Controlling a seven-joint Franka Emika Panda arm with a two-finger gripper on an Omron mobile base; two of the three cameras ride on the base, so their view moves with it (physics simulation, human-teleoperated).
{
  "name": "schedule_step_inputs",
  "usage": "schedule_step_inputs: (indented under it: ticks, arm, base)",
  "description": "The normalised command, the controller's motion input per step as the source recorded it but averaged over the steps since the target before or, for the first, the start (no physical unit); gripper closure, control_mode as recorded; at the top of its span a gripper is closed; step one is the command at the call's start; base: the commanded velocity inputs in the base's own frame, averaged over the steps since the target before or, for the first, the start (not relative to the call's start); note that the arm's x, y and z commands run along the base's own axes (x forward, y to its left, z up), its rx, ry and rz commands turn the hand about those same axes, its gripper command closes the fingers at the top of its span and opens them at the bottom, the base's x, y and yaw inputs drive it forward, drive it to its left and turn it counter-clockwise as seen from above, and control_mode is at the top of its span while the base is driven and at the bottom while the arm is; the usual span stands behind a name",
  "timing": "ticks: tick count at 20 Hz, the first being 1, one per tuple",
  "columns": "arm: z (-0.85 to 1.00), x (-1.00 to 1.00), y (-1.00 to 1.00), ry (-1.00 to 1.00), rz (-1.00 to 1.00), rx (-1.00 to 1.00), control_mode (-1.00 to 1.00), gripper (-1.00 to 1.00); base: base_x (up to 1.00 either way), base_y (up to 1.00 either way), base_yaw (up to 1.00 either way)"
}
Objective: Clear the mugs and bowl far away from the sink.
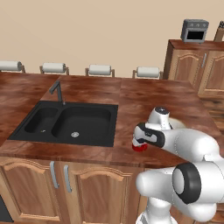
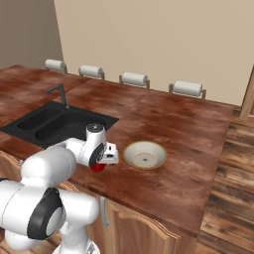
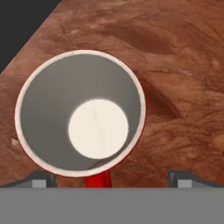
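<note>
Red mug [image 3: 81, 113] directly below the hand, upright on the wooden counter [image 2: 188, 134], seen straight down its pale grey inside to a cream bottom, red handle poking toward the lower edge of the hand view. Gripper [image 3: 111, 178] poised above it with jaws spread wide, one dark fingertip [image 3: 41, 179] left of the handle and the other well to the right, nothing between them and nothing held. Seen from the base views as a small red patch [image 1: 140, 148] under the wrist, just right of the sink [image 1: 65, 122] and close to the counter's front edge, so not yet cleared by any fair reading. Judged as the approach before a first grasp: lowering, closing on rim or handle, lifting and carrying away all left to do for this mug. Slightly farther along the counter, tan-rimmed bowl [image 2: 144, 154] resting flat, cream inside with a darker centre, just beside the hand and still near the sink, also waiting to be moved. Green mug not made out here, so its place cannot be told. Beyond, black double basin with dark faucet [image 1: 57, 90], then open wooden counter stretching toward the back edge, a likely place for setting things down.
</note>
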Motion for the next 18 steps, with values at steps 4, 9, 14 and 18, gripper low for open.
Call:
schedule_step_inputs:
  ticks: [4, 9, 14, 18]
  arm:
    - [-0.15, -0.03, 0.04, 0.0, 0.0, 0.0, -1.0, 1.0]
    - [-0.19, 0.0, 0.0, 0.0, 0.0, 0.0, -1.0, 1.0]
    - [-0.14, 0.0, 0.0, 0.0, 0.0, 0.0, -1.0, 1.0]
    - [-0.07, 0.05, 0.16, 0.0, 0.0, 0.0, -1.0, 1.0]
  base:
    - [0.0, 0.0, 0.0]
    - [0.0, 0.0, 0.0]
    - [0.0, 0.0, 0.0]
    - [0.0, 0.0, 0.0]
